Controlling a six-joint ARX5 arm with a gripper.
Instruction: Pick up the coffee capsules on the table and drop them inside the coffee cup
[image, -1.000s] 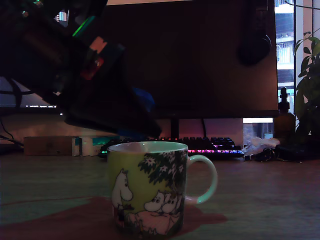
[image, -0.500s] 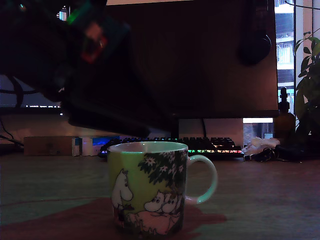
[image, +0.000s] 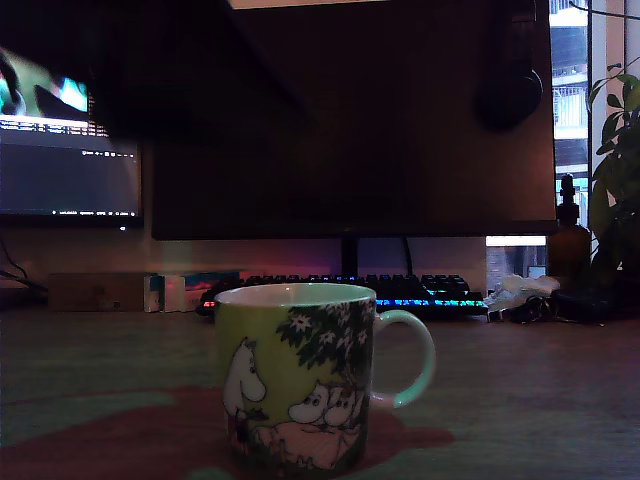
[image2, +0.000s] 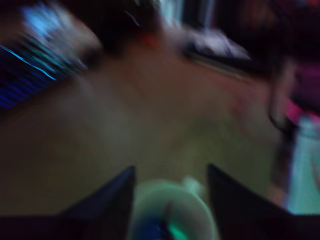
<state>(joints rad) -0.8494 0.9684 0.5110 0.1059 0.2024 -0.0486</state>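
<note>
Coffee cup (image: 296, 375): upright near the tabletop's (image: 540, 390) front edge, handle toward the exterior view's right.
Capsules: blurred blue and green inside the cup.
Hand (image2: 170, 200): fingers spread apart, holding nothing, above the cup.

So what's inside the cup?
The wrist view looks down into the coffee cup: blurry blue and green blobs at the bottom, too smeared to name. The exterior view hides its inside.

We can read no text anywhere: the lines on the lit monitor (image: 70, 165) are too small, and the coffee cup (image: 297, 375) carries only cartoon figures.
</note>
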